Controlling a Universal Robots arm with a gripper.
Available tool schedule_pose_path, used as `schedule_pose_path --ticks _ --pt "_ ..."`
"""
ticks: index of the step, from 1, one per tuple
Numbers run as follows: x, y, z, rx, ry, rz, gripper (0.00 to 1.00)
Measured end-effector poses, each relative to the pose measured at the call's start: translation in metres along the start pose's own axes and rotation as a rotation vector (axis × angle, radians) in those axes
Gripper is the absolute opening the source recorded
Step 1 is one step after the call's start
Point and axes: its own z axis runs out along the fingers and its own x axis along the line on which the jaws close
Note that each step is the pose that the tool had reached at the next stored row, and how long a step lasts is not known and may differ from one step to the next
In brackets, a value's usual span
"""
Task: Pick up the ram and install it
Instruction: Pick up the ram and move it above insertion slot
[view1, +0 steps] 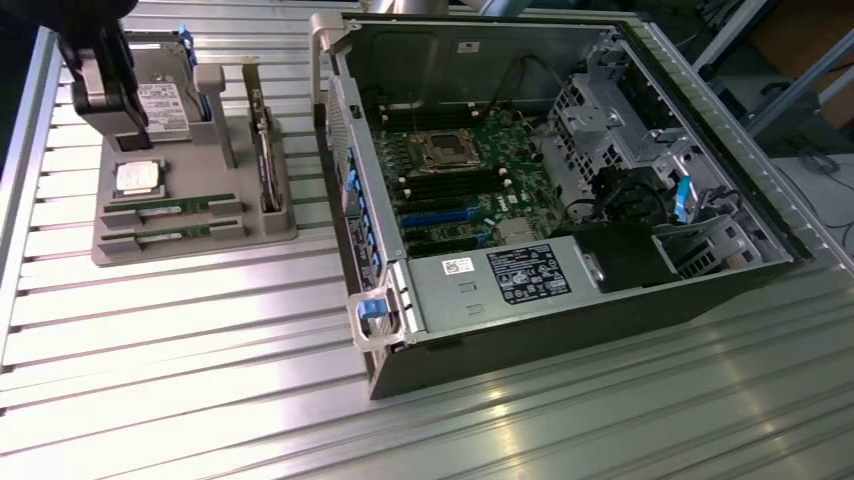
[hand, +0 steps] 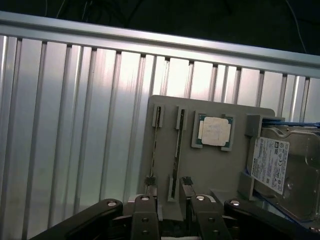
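1. Between the gripper's two dark fingers there is an open gap. They stand apart and clasp nothing.
2. Just beyond the fingertips in the wrist view, the ram stands on its long edge in its slot on the grey holder. It is a thin green stick, and its near end is in line with the gap.
3. A twin stick lies parallel in the neighbouring slot, just beside the ram.
4. The square silver processor sits on the same holder, next to the sticks. The hard drive with its white label is past it.
5. In the exterior view the gripper hangs over the holder's far end, near the hard drive. The holder rests on the ribbed metal table.
6. The open computer case lies at the exterior view's right, well apart from the gripper. Its motherboard is exposed.
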Motion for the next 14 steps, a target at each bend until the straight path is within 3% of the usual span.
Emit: schedule_pose_path --ticks 8,14 --pt "0.001 -0.0012 0.0279 0.0001 -0.0001 0.0 0.32" --pt "0.001 -0.0016 0.0387 0.0001 -0.0001 0.0 0.32"
